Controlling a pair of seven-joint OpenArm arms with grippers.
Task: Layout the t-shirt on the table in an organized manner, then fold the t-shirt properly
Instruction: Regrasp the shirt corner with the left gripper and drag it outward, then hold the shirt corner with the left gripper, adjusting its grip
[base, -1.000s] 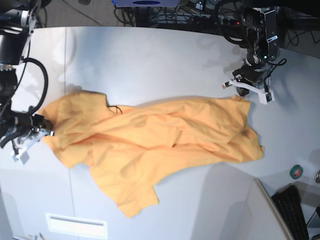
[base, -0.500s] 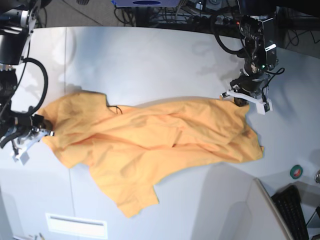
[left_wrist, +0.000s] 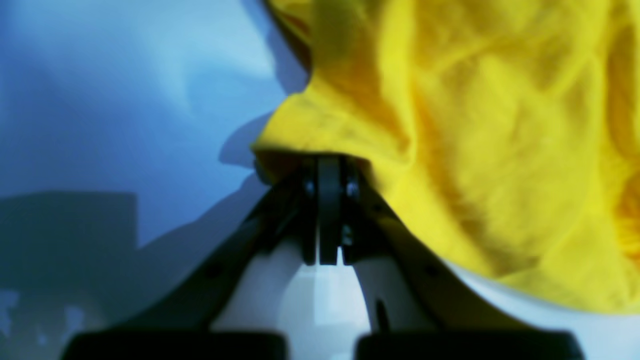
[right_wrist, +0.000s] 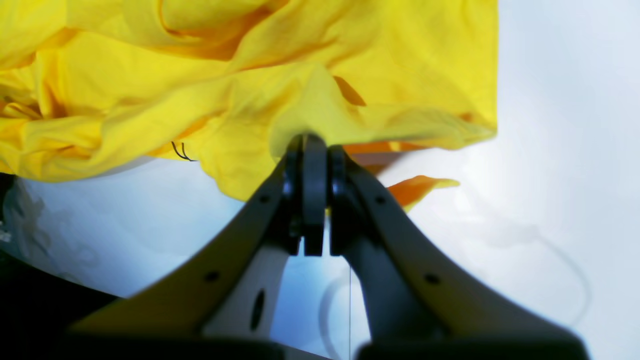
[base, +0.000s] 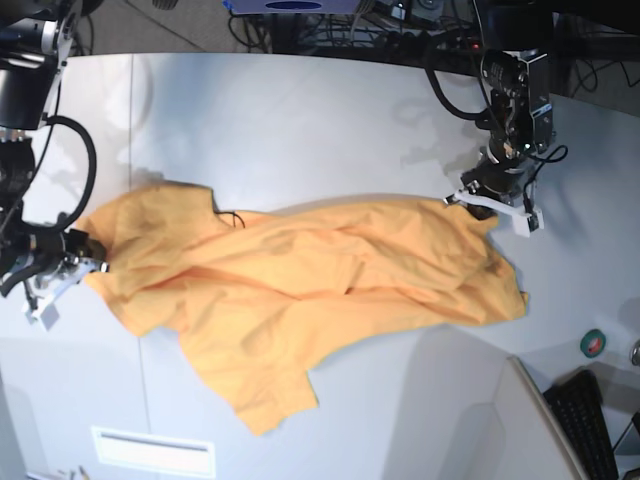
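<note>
Base view: the t-shirt (base: 300, 290) lies rumpled across the table (base: 300, 120), both arms' fingers clamped on opposite edges, left gripper (base: 478, 200) and right gripper (base: 88, 262), apparently to stretch it flat.

The t-shirt (base: 300, 290) is soft, matt orange-yellow cloth, creased into loose folds. Under it the table (base: 300, 120) is a smooth light-grey surface with a faint sheen. At the cloth's edge, the right gripper (right_wrist: 315, 142) has matt dark, plastic-looking fingers (right_wrist: 395, 240).
</note>
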